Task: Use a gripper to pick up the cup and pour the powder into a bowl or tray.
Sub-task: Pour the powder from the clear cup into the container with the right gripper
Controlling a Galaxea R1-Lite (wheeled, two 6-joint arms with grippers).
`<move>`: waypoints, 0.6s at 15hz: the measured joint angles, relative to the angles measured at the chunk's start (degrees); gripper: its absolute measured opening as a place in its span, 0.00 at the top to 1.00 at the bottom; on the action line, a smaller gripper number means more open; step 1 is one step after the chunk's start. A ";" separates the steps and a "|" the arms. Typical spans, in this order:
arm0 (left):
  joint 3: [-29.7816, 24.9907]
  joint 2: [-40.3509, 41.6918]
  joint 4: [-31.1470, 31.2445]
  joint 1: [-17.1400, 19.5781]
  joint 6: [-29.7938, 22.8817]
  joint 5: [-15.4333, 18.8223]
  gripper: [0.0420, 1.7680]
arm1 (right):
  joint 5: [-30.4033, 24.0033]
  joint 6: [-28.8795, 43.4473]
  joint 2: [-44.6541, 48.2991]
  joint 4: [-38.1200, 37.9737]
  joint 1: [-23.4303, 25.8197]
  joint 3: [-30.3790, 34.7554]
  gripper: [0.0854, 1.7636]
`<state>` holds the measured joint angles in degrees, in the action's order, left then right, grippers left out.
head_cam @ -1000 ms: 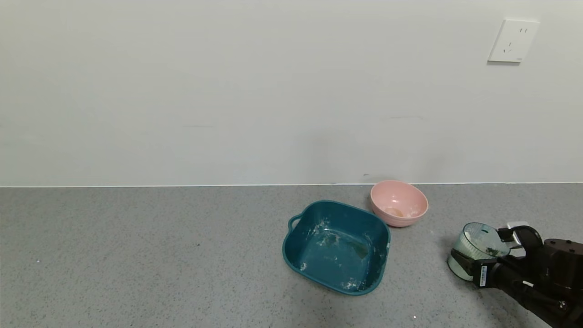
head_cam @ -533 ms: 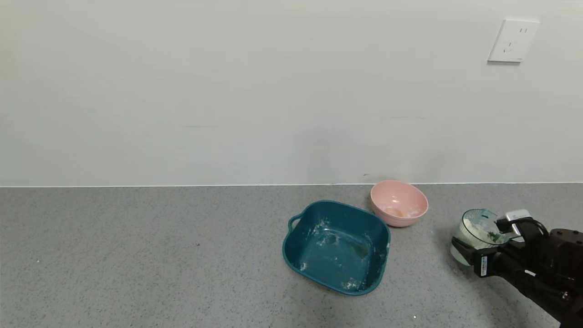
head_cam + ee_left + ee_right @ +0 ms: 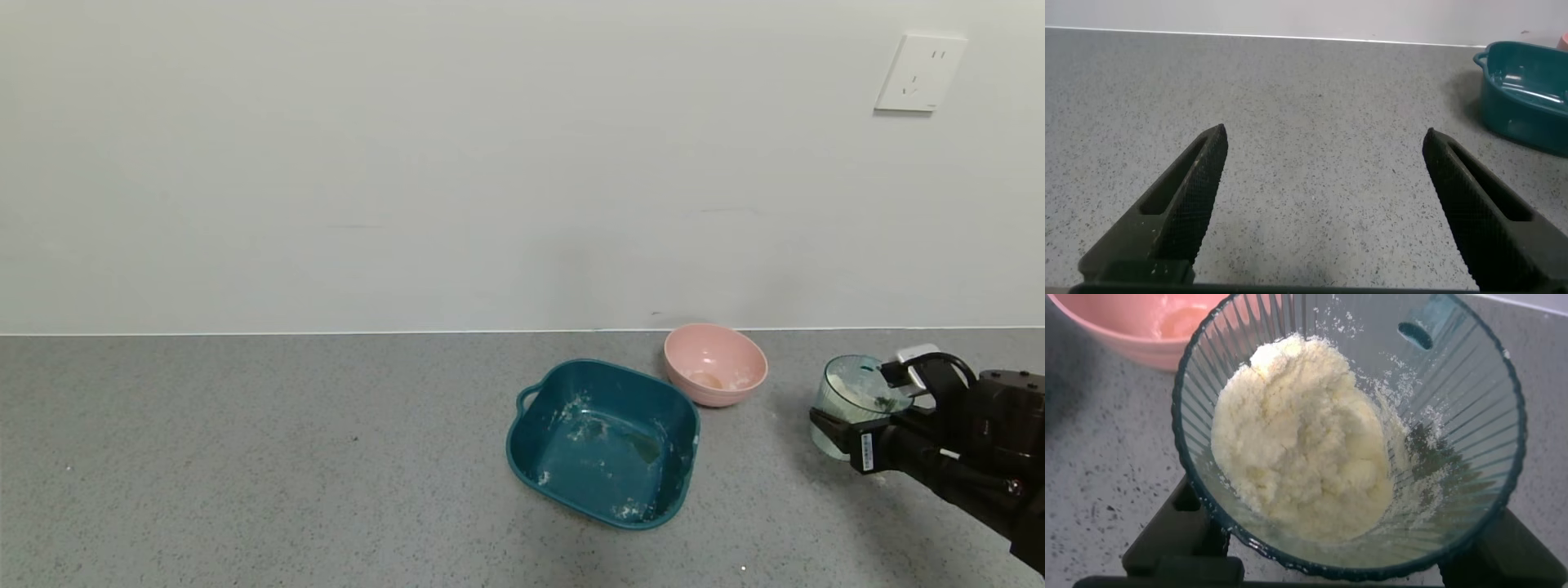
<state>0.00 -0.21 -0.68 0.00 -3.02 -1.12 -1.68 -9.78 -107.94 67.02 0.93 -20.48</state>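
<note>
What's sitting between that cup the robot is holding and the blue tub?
In the head view, only bare grey counter separates the cup, held by the right hand, from the teal tub; the pink bowl sits farther back.

Pink bowl (image 3: 715, 363) on grey counter (image 3: 245, 457) — wall socket (image 3: 920, 73) above.

Right gripper (image 3: 869, 412): raised at the end of a bulky black arm, reaching in from the right edge of the head view. Fingers (image 3: 1176, 539) clamped on opposite sides of the cup (image 3: 849, 404), holding it upright between them.

Left gripper (image 3: 1323, 204): fingers (image 3: 1184, 196) spread wide, nothing between them, pointing forward, well above the counter and level.
</note>
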 joint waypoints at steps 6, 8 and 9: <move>0.00 0.00 0.00 0.00 -0.02 0.00 0.03 | 5.95 -1.82 8.19 -16.68 -5.83 -12.34 0.25; 0.00 0.00 0.00 0.00 0.00 0.00 0.03 | 7.16 -2.07 9.84 -22.10 -7.42 -16.09 0.25; 0.00 0.00 0.00 0.00 -0.02 0.00 0.03 | 7.77 -2.34 10.62 -25.19 -8.14 -18.24 0.25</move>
<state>0.00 -0.21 -0.68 0.00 -3.05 -1.12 6.08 -12.12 -97.32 41.84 -7.22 -38.72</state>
